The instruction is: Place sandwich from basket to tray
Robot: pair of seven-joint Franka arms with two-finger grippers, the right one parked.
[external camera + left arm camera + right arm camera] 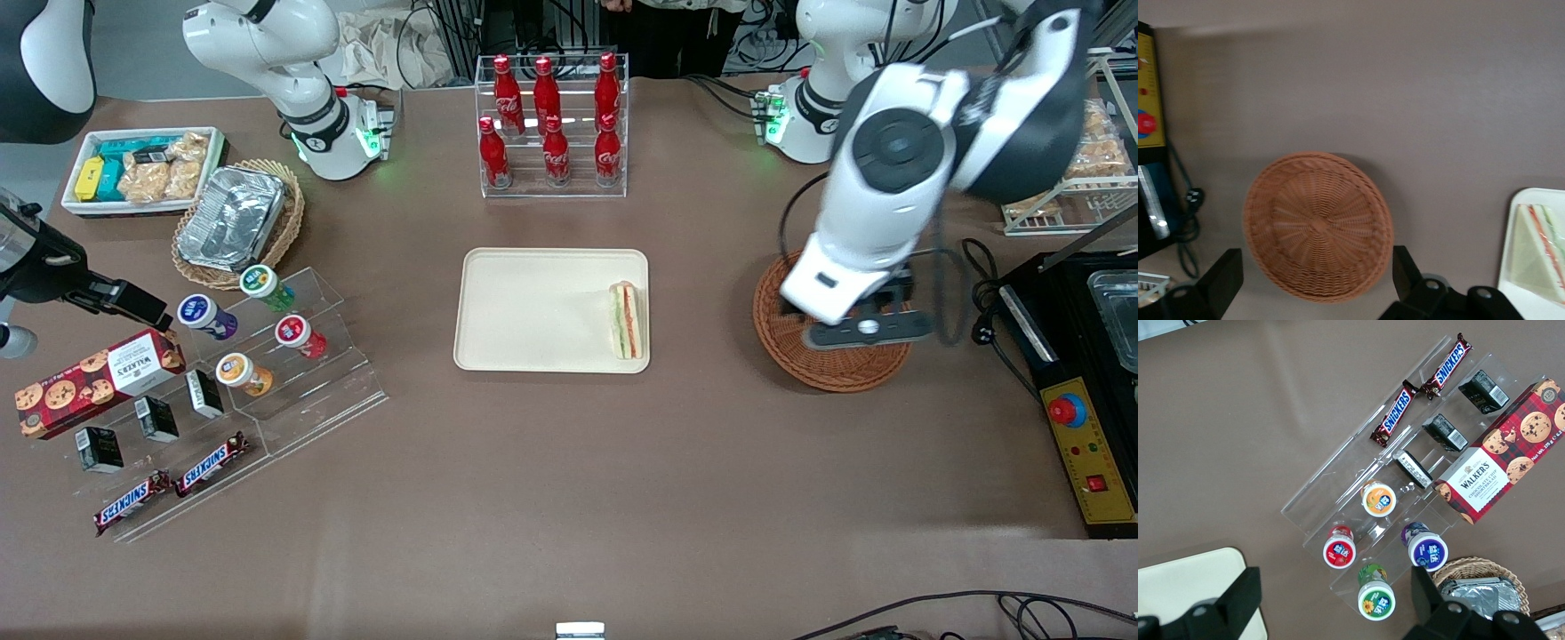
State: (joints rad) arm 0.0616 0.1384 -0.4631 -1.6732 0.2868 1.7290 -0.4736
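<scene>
The sandwich point(626, 320), a white bread wedge with red and green filling, lies on the cream tray point(533, 311), at the tray's edge toward the working arm's end. It also shows in the left wrist view point(1538, 250) on the tray point(1511, 267). The round reddish-brown wicker basket point(836, 369) is empty point(1318, 223). My left gripper point(862, 331) hangs above the basket, open and empty, with its black fingers point(1405, 270) spread less wide than the basket.
A clear rack of red cola bottles point(551, 124) stands farther from the camera than the tray. A black control box with a red button point(1080, 427) sits at the working arm's end. A snack display stand point(231, 373) and a tan basket with a foil container point(236, 218) lie toward the parked arm's end.
</scene>
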